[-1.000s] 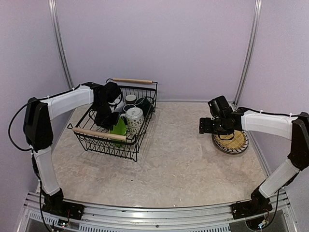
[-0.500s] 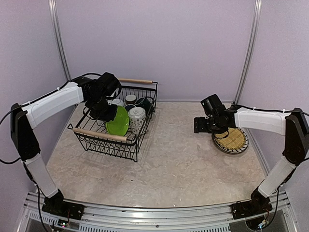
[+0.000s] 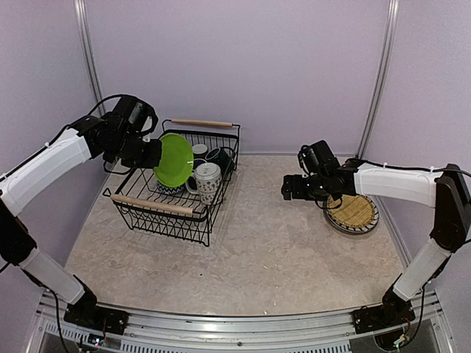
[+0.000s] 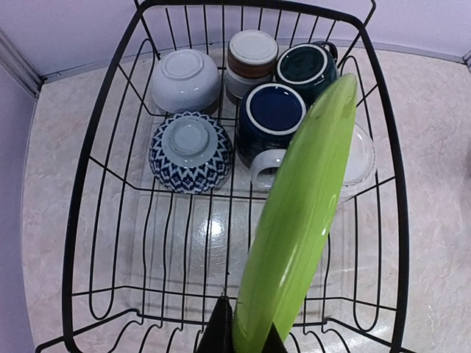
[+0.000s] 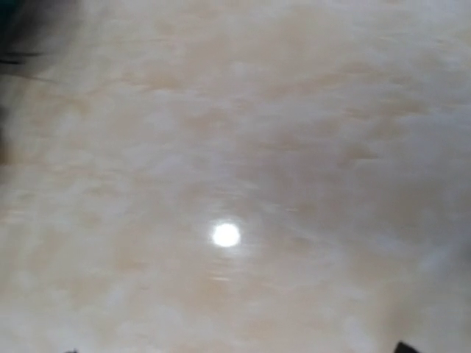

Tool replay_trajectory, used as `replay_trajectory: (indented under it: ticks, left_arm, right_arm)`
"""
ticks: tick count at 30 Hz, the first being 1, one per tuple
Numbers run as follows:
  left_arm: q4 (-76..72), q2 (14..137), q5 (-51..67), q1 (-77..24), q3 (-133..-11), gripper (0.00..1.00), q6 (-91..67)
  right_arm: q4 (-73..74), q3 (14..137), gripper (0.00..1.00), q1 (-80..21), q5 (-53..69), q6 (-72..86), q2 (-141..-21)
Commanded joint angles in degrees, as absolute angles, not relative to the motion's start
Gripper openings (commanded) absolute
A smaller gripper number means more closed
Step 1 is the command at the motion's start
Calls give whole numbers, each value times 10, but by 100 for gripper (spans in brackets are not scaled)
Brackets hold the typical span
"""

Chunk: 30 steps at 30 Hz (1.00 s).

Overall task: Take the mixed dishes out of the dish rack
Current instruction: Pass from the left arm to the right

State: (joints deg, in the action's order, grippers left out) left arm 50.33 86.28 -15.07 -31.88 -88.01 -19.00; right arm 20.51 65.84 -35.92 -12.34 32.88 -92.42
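Note:
My left gripper [image 3: 151, 154] is shut on the rim of the lime green plate [image 3: 174, 159] and holds it on edge above the dish rack [image 3: 151, 206]. In the left wrist view, the plate [image 4: 302, 220] rises from between my fingers [image 4: 246, 342] over the rack [image 4: 88, 147]. Inside lie a navy mug [image 4: 274, 110], a dark green mug [image 4: 305, 62], a small cup [image 4: 252, 53], a white bowl [image 4: 185, 77] and a blue patterned bowl [image 4: 190, 143]. The patterned white mug [image 3: 206, 182] stands in the rack. My right gripper [image 3: 288, 190] hovers open and empty over the table, left of the woven yellow plate [image 3: 355, 213].
The rack's far wooden handle [image 3: 202, 123] is near the back wall. The woven plate lies at the right side with a darker rim under it. The right wrist view shows only blurred marbled tabletop [image 5: 235, 147] with a light glare.
My left gripper has lifted the lime green plate up out of the rack. My right gripper has moved left, away from the woven plate.

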Motion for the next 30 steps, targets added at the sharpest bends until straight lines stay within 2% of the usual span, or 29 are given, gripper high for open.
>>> replay_trajectory:
  ticks: [1,8,14,22,30]
  left_arm:
    - [432,829,-42,-296,-848,0,-195]
    - [395,824,132,-280,-834,0,-205]
    - [367,839,262,-282,-828,0,-217]
    - [364,848,313,-297,-831,0,-209]
    - [367,856,333,-305,-837,0,-203]
  right_arm:
    - [144,667,90,-375,-54,346,-909]
    - [5,644,90,-396,71,378,-896]
    - [-119,662,89,-425,165,411,-930]
    - [-189,695,86,-449,220,444,-977]
    - [-232,715,71,-458,253,471,-1011]
